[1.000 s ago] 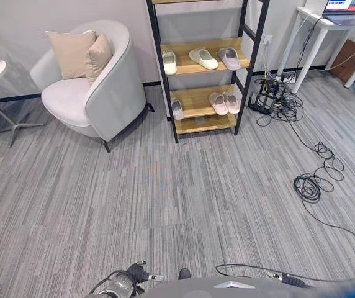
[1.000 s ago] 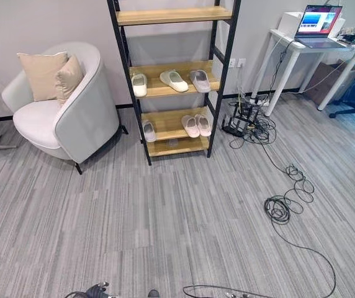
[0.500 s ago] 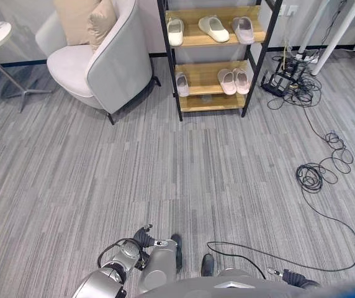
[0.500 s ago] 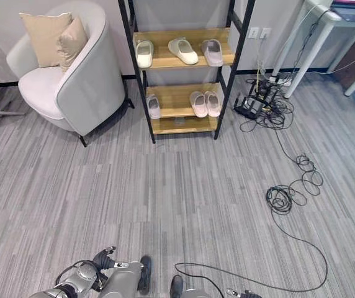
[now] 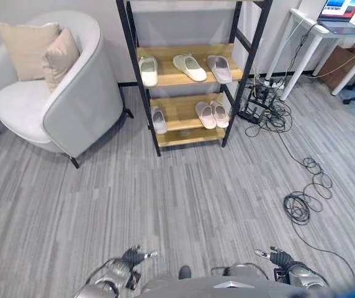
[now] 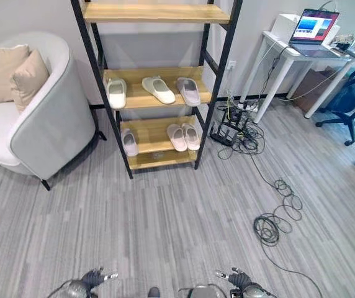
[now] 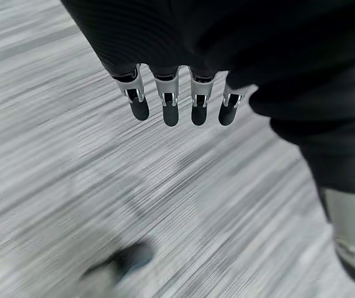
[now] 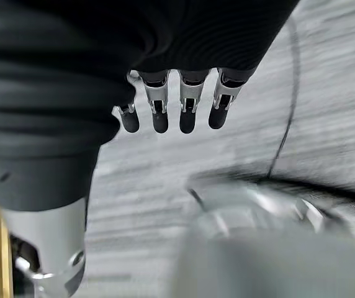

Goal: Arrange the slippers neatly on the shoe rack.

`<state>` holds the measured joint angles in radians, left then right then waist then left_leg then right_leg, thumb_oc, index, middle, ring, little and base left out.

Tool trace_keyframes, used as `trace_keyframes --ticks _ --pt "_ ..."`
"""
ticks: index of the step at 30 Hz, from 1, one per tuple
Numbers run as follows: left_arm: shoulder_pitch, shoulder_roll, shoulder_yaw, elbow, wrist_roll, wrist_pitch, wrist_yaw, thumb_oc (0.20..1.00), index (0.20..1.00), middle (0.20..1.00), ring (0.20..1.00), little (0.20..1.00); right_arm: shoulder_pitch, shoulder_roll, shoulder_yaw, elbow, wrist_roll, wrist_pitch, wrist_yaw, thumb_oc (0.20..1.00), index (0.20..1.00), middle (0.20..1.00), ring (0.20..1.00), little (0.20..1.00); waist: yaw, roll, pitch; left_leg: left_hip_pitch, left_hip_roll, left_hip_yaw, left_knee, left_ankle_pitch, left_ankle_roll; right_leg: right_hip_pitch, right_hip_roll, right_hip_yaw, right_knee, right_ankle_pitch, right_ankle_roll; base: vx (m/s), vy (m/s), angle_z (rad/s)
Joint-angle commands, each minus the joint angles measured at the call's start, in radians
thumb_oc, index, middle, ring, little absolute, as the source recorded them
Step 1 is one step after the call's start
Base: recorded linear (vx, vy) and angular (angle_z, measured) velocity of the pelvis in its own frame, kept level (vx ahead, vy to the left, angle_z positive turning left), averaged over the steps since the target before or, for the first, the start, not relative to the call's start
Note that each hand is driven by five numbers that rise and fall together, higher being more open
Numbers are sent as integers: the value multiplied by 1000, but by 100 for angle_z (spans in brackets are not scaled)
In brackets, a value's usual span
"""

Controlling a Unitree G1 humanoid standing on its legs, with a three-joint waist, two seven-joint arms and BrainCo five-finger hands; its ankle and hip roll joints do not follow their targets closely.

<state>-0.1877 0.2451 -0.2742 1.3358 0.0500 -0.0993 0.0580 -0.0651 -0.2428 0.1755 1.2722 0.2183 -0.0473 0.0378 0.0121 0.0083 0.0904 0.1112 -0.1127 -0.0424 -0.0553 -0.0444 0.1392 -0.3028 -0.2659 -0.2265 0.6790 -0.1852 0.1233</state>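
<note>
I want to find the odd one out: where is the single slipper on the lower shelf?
In the left eye view the single slipper lies at the left end of the shoe rack's lower shelf, beside the left post, apart from the pair at the right end.

head pair: high, down on shoe rack (image 5: 184, 74) | wrists: close above floor (image 7: 72, 186)

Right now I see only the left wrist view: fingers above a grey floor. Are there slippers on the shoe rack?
Observer: Yes. The shoe rack holds six slippers: three on the middle shelf, three on the lower one.
Operator: Does the right robot hand carry anything?
Observer: No. The right robot hand is open and holds nothing.
Operator: What stands beside the rack?
Observer: A grey armchair stands to its left, with two beige cushions.
</note>
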Motion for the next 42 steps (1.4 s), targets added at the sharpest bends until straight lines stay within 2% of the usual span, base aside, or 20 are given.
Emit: trace_keyframes --ticks 1,4,6,8,10,11,12,15,16,18,19,21,24,32,35,36,38,39,40,42 --pt "28 29 32 -10 -26 -20 33 1000 1000 1000 1000 1000 2 -20 -4 -3 -21 2 -2 1000 1000 1000 1000 1000 -8 -25 37 -78 71 7 99 -64 -106 173 61 9 -348 185 24 233 -108 34" --pt "30 16 17 1 0 -25 37 1000 1000 1000 1000 1000 25 -31 -25 19 -16 7 -9 1000 1000 1000 1000 1000 -43 -24 39 -16 82 -12 83 -102 -136 129 72 58 -556 236 51 372 -225 37" --pt "43 11 18 23 12 -21 29 1000 1000 1000 1000 1000 42 -53 -56 39 -6 8 -16 1000 1000 1000 1000 1000 -55 -25 35 7 87 -17 85 -118 -144 129 80 76 -579 240 54 404 -291 44" --pt "95 -8 31 70 38 -12 19 1000 1000 1000 1000 1000 64 -90 -87 86 -4 10 -28 1000 1000 1000 1000 1000 -58 -19 0 34 124 -37 115 -122 -177 160 135 101 -576 214 19 496 -413 7" --pt "108 -16 44 80 30 -13 16 1000 1000 1000 1000 1000 59 -104 -87 99 -6 8 -34 1000 1000 1000 1000 1000 -52 -17 -8 16 149 -50 173 -80 -208 189 164 90 -587 186 -8 201 -304 -35" --pt "104 -20 49 74 14 -15 19 1000 1000 1000 1000 1000 46 -114 -87 98 10 -2 -40 1000 1000 1000 1000 1000 -42 -24 -2 -51 174 -55 290 19 -250 221 177 76 -597 162 -34 122 -337 3" --pt "89 -18 46 61 2 -17 26 1000 1000 1000 1000 1000 29 -121 -79 83 20 -11 -48 1000 1000 1000 1000 1000 -35 -45 15 -117 188 -39 393 75 -257 235 173 68 -600 159 -50 70 -337 24" --pt "77 -16 73 45 -67 -17 37 1000 1000 1000 1000 1000 -8 -136 -50 47 16 -23 -72 1000 1000 1000 1000 1000 1 -81 32 -203 211 21 522 51 -230 273 176 47 -612 134 -72 115 -244 33" --pt "72 -21 129 33 -165 -21 34 1000 1000 1000 1000 1000 -37 -138 -27 9 -1 -29 -79 1000 1000 1000 1000 1000 17 -84 28 -207 235 65 450 35 -221 303 185 18 -621 114 -74 290 -167 38" --pt "75 -29 133 34 -152 -25 50 1000 1000 1000 1000 1000 -55 -158 -17 -38 -37 -32 -94 1000 1000 1000 1000 1000 26 -87 19 -193 253 108 333 22 -227 337 180 -2 -637 98 -63 328 6 43" --pt "83 -33 122 28 -144 -30 80 1000 1000 1000 1000 1000 -87 -175 -18 -79 -44 -48 -129 1000 1000 1000 1000 1000 47 -75 14 -226 264 82 172 67 -245 367 186 -11 -643 74 -49 324 139 60" --pt "76 -29 116 26 -156 -32 100 1000 1000 1000 1000 1000 -101 -158 -17 -87 -21 -57 -140 1000 1000 1000 1000 1000 63 -69 19 -245 274 42 98 122 -258 390 191 -10 -640 60 -46 255 140 33" --pt "89 -33 125 69 -160 -21 96 1000 1000 1000 1000 1000 -89 -113 -10 -90 -22 -61 -137 1000 1000 1000 1000 1000 71 -65 -2 -207 248 -18 51 105 -249 416 185 8 -625 49 -36 242 194 -33" --pt "108 -4 76 67 -53 -18 94 1000 1000 1000 1000 1000 -80 -64 12 -145 -59 -60 -137 1000 1000 1000 1000 1000 58 -82 -34 -159 176 37 89 15 -191 409 101 74 -617 106 26 146 260 -21" --pt "85 12 81 47 -71 -21 99 1000 1000 1000 1000 1000 -101 -56 28 -170 -79 -53 -136 1000 1000 1000 1000 1000 47 -72 -10 -167 144 57 102 -3 -152 306 51 92 -444 196 65 -11 236 -22" --pt "76 19 91 40 -81 -20 91 1000 1000 1000 1000 1000 -106 -55 82 -196 -179 -41 -139 1000 1000 1000 1000 1000 39 -57 11 -157 139 49 107 -17 -140 267 41 89 -381 196 55 -10 180 -21" --pt "78 19 92 38 -78 -23 93 1000 1000 1000 1000 1000 -100 -59 94 -201 -203 -39 -140 1000 1000 1000 1000 1000 34 -53 13 -140 137 44 98 -21 -143 259 45 87 -410 184 48 85 1 13" --pt "78 13 79 31 -69 -32 86 1000 1000 1000 1000 1000 -100 -57 105 -210 -216 -38 -147 1000 1000 1000 1000 1000 19 -58 18 -139 136 31 97 -20 -152 258 58 109 -554 173 45 136 -124 31" --pt "83 19 74 32 -70 -29 85 1000 1000 1000 1000 1000 -159 -74 107 -290 -221 -2 -148 1000 1000 1000 1000 1000 18 -64 16 -133 135 26 96 -22 -154 249 68 131 -562 184 49 113 -160 26" --pt "91 17 106 21 -70 -35 95 1000 1000 1000 1000 1000 6 -81 107 -369 -244 -52 -139 1000 1000 1000 1000 1000 1 -72 20 -122 136 28 88 -24 -155 261 84 163 -602 181 45 57 -111 35"
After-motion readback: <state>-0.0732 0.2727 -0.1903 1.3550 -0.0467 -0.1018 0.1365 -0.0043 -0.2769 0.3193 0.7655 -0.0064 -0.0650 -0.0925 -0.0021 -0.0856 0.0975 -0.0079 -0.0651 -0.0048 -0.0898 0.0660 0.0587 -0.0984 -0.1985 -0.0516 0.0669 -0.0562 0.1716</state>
